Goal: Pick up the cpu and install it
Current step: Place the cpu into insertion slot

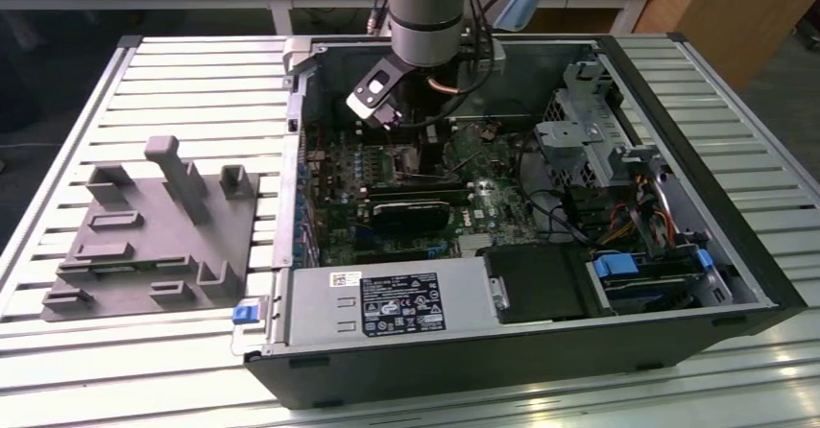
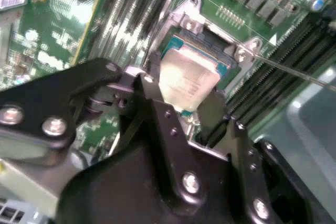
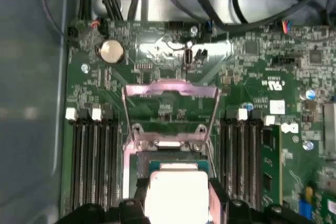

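- Slatted table [image 1: 192, 73]: it carries the whole job. The computer case [image 1: 513, 361] lies on its side with the side panel off, so I judge the board is meant to be reached from straight above.
- Grey fixture plate [image 1: 141, 246]: it sits on the table at the exterior view's left, just beside the case. Its upright blocks and pockets look like parking places for parts. I cannot make out any chip on it.
- Arm [image 1: 429, 15]: it reaches down into the case at the far side of the open bay, wrist pointing at the board.
- Motherboard [image 3: 262, 93]: it lies flat on the case floor. Memory slots [image 3: 94, 161] run along both sides of the socket, leaving a narrow lane over it.
- Gripper [image 2: 181, 100]: it hangs right over the socket in that lane. It is set wide, with its fingers [image 2: 155, 103] against two opposite edges of the chip. I read it as gripping the chip by its rim, which keeps the silvery top and the underside free.
- Load plate [image 3: 170, 86]: the metal retention frame is swung back away from the socket, so the seat is open from above.
- cpu [image 2: 189, 74]: it is between the fingers, silvery top up, lined up over the open socket, with its green edge showing in both wrist views. It looks close to level. I cannot tell whether it already rests in the seat or hangs just above it.
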Controlling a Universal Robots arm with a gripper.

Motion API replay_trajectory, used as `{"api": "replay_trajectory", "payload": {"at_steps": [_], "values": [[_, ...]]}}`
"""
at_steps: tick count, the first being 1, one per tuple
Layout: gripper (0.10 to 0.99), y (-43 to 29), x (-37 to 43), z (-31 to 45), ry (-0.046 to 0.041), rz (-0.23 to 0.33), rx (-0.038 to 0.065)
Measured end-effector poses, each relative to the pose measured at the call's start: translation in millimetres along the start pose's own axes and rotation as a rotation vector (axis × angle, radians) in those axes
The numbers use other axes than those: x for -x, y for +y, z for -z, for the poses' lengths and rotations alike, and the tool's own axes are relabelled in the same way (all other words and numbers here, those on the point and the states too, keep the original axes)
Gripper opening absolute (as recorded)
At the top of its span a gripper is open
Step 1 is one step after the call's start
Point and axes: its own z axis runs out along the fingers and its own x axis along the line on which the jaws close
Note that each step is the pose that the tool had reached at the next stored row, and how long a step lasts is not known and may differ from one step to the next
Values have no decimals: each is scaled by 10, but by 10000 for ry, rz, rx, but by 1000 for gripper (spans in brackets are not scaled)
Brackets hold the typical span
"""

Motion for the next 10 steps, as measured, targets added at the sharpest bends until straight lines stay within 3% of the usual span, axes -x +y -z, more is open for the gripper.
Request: {"api": "replay_trajectory", "payload": {"at_steps": [3,10], "values": [[533,3,-1,43,8,-3,2],[533,3,-2,47,13,-3,3]]}}
